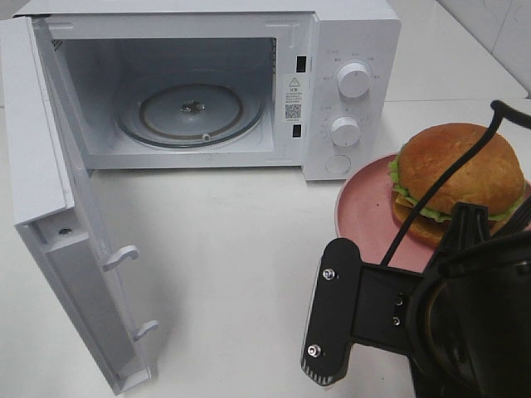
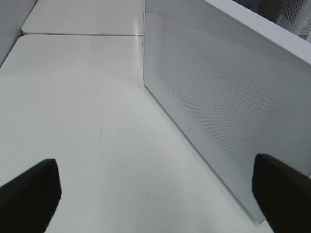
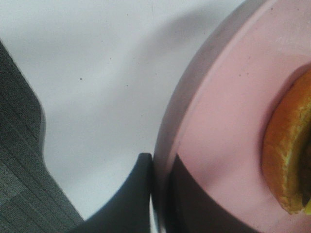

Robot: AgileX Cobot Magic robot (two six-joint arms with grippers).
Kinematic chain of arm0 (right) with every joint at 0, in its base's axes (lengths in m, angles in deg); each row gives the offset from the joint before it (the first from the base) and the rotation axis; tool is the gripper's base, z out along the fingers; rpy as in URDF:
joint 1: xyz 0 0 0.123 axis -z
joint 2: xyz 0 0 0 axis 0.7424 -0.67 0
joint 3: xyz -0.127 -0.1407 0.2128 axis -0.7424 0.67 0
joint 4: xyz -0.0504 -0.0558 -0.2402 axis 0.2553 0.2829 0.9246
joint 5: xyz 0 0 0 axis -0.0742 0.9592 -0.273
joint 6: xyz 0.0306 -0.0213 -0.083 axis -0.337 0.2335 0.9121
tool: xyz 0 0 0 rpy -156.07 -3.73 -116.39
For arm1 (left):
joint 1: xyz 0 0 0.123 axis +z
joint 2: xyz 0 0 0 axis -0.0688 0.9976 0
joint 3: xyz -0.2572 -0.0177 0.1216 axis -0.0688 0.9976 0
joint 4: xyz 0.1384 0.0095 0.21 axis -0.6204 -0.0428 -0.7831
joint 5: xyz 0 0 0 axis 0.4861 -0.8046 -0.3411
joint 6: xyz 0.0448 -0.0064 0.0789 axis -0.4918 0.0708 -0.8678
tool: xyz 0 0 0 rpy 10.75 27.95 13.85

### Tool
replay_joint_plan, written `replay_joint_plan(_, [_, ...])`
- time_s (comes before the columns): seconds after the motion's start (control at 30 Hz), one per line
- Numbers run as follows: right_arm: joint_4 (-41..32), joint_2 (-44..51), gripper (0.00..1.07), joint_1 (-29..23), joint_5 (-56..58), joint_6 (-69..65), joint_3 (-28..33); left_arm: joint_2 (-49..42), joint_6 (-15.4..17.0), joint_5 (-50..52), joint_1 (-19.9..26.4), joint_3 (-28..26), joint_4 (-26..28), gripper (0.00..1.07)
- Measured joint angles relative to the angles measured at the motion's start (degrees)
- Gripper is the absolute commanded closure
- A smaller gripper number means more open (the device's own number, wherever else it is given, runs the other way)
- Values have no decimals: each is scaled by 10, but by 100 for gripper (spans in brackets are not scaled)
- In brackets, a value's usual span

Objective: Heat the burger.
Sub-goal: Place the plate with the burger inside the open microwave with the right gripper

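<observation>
White counter (image 1: 232,249); nearest, the right gripper (image 3: 159,167) is pinched onto the rim of the pink plate (image 3: 228,121), a finger on either side of the edge, presumably so the food is carried without being squeezed. The burger (image 1: 458,178) sits upright on that plate, just right of the microwave (image 1: 348,33) and not yet inside: glossy golden-brown bun, frilly green lettuce, a little yellow cheese, intact. By the outer face of the door (image 1: 50,166), the left gripper (image 2: 155,191) hovers spread wide and empty; the door stands wide open, likely to leave the bare turntable (image 1: 191,112) reachable.
</observation>
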Motion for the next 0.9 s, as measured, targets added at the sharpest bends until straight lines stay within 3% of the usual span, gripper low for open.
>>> replay_joint_plan(0.9, [68,0,107,0,-113,109,2,0,0,0,0,0,0,7])
